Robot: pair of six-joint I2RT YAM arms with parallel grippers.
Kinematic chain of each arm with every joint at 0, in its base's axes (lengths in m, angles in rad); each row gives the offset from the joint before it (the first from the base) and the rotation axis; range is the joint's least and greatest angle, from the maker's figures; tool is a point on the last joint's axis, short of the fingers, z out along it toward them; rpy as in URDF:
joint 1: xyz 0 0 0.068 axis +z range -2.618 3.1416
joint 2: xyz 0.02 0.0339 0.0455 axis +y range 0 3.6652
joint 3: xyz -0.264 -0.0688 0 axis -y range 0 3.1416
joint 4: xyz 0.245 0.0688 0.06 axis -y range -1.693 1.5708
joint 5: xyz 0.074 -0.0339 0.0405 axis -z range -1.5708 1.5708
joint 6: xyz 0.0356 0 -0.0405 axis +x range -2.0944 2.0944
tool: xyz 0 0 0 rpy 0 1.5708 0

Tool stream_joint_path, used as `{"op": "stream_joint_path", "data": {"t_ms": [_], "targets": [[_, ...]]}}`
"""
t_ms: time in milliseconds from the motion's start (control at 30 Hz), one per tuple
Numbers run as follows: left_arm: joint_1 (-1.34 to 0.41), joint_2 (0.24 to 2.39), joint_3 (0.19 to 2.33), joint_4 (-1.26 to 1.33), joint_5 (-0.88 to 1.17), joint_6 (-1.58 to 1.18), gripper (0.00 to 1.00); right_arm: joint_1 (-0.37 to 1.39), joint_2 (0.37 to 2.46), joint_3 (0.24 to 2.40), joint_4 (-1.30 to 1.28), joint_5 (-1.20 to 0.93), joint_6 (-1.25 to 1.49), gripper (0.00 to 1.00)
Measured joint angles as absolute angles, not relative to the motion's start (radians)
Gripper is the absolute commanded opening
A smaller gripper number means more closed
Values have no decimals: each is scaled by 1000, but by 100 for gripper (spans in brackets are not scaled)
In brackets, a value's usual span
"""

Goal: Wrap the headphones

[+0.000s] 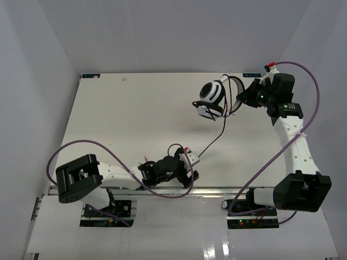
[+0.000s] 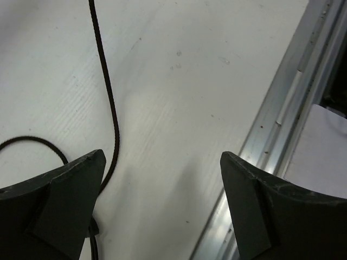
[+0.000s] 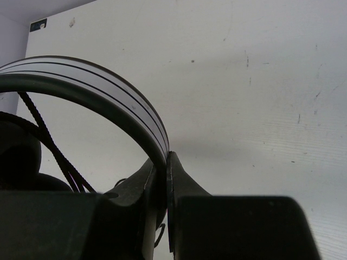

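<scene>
Now, start with the white surface [image 1: 135,119] that carries everything: the headphones [image 1: 212,99] are over its far right part and appear held clear of it, because your right end effector [image 3: 168,162] is clenched on the white headband [image 3: 97,81], jaws pinched flat against the band's edge. That band looks stiff and springy, so it is the sound place to hold. The set should be light, but the hard plastic may slide if you twist it fast. The round black ear pads [image 1: 207,91] look soft and would squash, so leave them alone. From the cups the thin black cable [image 1: 217,135] trails across the surface toward the near edge, where your left end effector [image 2: 162,162] stands released, jaws spread wide with nothing between them and the cable lying just beside one finger. Expect that cable to be limp, slippery and quick to curl. Take it on a straight run, pinch squarely, and pull gently so the joint at the cup is not strained
</scene>
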State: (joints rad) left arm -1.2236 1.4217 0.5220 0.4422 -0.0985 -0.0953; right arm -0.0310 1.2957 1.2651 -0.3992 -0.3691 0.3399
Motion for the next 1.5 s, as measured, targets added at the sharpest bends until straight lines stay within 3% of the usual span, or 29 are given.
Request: {"op": "stream_joint_path", "data": {"t_ms": [433,467,600,733,800,1033,1233,1500], "targets": [[-1218,1700,581,729,-260,180,95,-40,1267,1306,-425,-455,370,8],[-1216,1726,595,734,-268,200,90,-40,1263,1306,-425,-459,371,8],[-1191,1826,669,734,-278,245,52,-42,1253,1306,-426,-471,376,8],[-1173,1903,737,729,-333,279,27,-46,1245,1306,-441,-481,377,8],[-1168,1916,735,739,-356,294,2,-48,1238,1306,-453,-483,375,8],[-1087,1771,615,677,-270,246,0,-70,1216,1307,-470,-515,359,8],[-864,1615,597,592,44,149,6,-79,1203,1297,-449,-647,344,8],[-720,1626,790,369,455,72,7,-4,1164,1279,-480,-814,150,8]]}}
